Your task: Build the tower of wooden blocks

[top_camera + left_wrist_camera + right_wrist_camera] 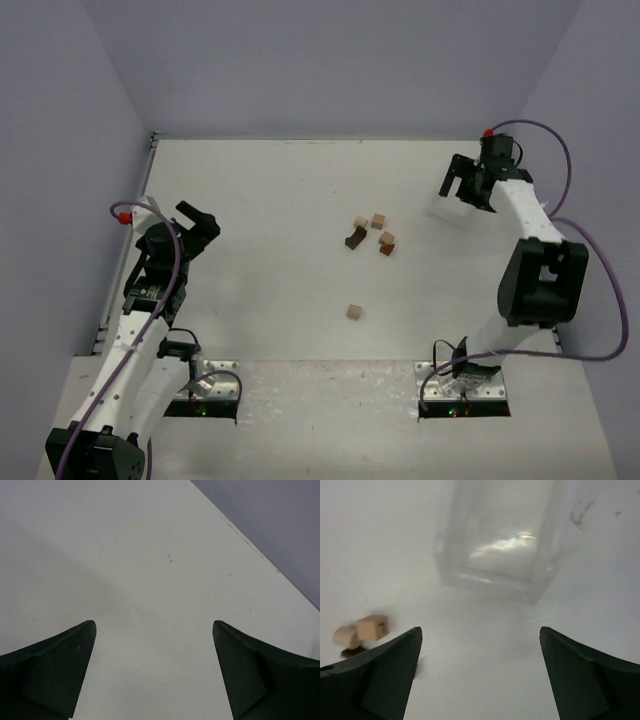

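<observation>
Small wooden blocks lie loose at mid-table: three pale tan ones [378, 221] [361, 223], a dark brown piece [353, 237] and a reddish-brown one [387, 242]. A lone tan cube [354, 312] sits nearer the arms. My right gripper [458, 186] hangs open at the far right, right of the cluster and above the clear plastic tray [452, 212]. In the right wrist view the gripper [480, 632] holds nothing; the tray [500, 545] lies ahead and two tan blocks [372, 627] [345, 636] sit at the left. My left gripper [200, 226] [154, 625] is open over bare table, far left of the blocks.
Grey walls close the table at the back and both sides; the far edge [250, 542] shows in the left wrist view. Both arm bases [205, 385] [462, 388] sit at the near edge, with purple cables looping beside the right arm.
</observation>
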`<state>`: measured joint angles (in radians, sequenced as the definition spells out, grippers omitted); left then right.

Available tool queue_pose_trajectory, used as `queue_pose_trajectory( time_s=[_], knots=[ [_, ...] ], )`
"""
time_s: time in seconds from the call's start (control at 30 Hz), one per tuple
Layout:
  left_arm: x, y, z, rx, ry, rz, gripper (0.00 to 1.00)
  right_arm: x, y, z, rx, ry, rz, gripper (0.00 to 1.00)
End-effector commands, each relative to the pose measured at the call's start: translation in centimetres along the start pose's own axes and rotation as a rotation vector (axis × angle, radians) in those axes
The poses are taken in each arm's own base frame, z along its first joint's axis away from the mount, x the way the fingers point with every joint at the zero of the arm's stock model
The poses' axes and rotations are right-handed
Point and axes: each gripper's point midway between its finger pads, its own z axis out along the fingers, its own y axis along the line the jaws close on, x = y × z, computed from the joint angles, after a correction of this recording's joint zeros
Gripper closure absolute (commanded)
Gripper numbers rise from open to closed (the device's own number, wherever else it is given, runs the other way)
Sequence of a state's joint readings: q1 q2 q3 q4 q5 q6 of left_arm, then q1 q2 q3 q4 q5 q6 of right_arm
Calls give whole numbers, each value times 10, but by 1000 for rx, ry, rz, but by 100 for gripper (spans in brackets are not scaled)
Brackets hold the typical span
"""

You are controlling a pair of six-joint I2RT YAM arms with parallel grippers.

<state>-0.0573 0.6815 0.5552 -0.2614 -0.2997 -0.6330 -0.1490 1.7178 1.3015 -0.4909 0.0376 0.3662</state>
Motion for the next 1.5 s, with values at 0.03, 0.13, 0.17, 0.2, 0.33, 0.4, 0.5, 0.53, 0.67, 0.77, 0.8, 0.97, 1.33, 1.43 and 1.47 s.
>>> queue_pose_trajectory(
  time_s=[0.03, 0.13, 0.17, 0.2, 0.33, 0.4, 0.5, 0.53, 0.67, 0.77, 0.8, 0.97, 1.33, 1.43, 1.47],
  knots=[
    [-17, -17, -3, 71, -43, -11, 0, 72, 110, -80, -256, -98, -162, 1],
    [-14, -19, -3, 82, -35, -9, 0, 145, 137, -97, -338, -35, -262, 1],
    [-14, -20, -2, 88, -31, -10, 0, 174, 149, -105, -369, -5, -323, 1],
    [-12, -20, -2, 90, -27, -9, 0, 191, 145, -104, -346, 20, -327, 1],
    [-11, -21, -1, 95, -21, -8, 0, 276, 153, -121, -322, 108, -450, 1],
    [-12, -21, -1, 93, -25, -9, 0, 306, 150, -123, -299, 158, -491, 1],
    [-11, -22, -1, 103, -26, -11, 0, 342, 162, -135, -324, 206, -594, 1],
    [-10, -22, 0, 104, -23, -10, 0, 351, 164, -134, -310, 219, -619, 1],
    [-11, -22, -1, 99, -24, -7, 0, 384, 173, -139, -310, 272, -673, 4],
    [-13, -19, -2, 90, -33, -10, 0, 394, 167, -131, -261, 288, -620, 16],
    [-13, -19, -2, 91, -36, -12, 0, 397, 168, -129, -270, 296, -601, 22],
    [-15, -19, -4, 88, -47, -16, 0, 408, 176, -132, -329, 327, -573, 60],
    [-17, -17, -6, 82, -56, -20, 0, 342, 196, -129, -351, 93, -589, 81],
    [-19, -16, -7, 79, -61, -23, 0, 287, 200, -110, -299, 5, -521, 81],
    [-19, -16, -7, 78, -62, -24, 0, 272, 201, -104, -280, -23, -520, 81]
  ],
)
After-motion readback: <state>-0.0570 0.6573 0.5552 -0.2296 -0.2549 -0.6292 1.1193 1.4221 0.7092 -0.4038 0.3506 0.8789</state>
